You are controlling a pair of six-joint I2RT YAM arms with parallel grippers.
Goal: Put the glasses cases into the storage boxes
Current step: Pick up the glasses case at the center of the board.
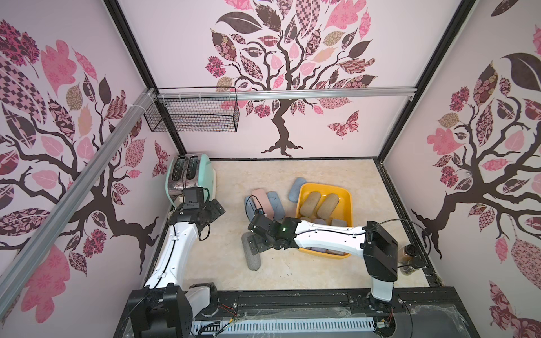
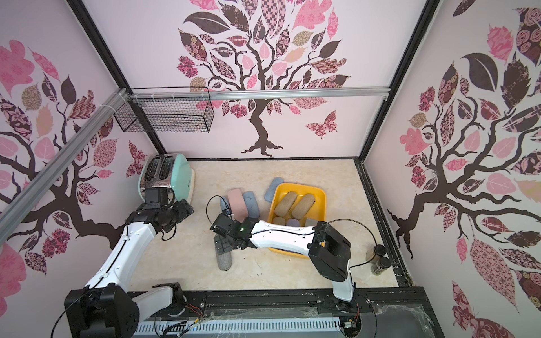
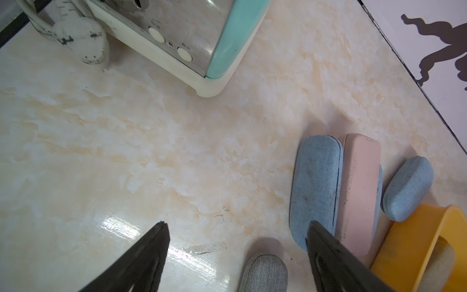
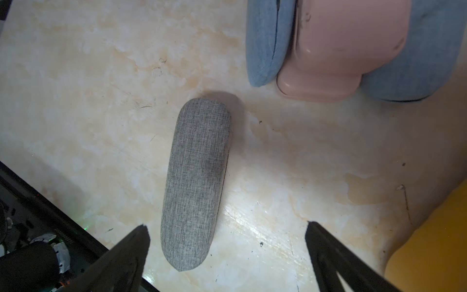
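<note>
A grey glasses case (image 1: 251, 255) (image 4: 197, 182) lies alone on the marble table, in front of the other cases. My right gripper (image 1: 253, 241) (image 4: 226, 228) hovers open just above its near end, with the case lying closer to one finger. A pink case (image 1: 261, 202) (image 4: 348, 50) sits between blue cases (image 1: 275, 204) (image 3: 316, 189). Another blue case (image 1: 296, 190) (image 3: 406, 189) leans at the yellow storage box (image 1: 348, 204) (image 2: 320, 194), which holds two tan cases (image 1: 310, 203) and several grey ones. My left gripper (image 1: 216, 208) (image 3: 237, 227) is open and empty near the toaster.
A mint toaster (image 1: 191, 175) (image 3: 177, 38) stands at the back left with its white plug (image 3: 80, 40) beside it. A black wire basket (image 1: 193, 115) hangs on the rail. Two dark jars (image 1: 409, 257) stand by the right wall. My right arm reaches across the box's front.
</note>
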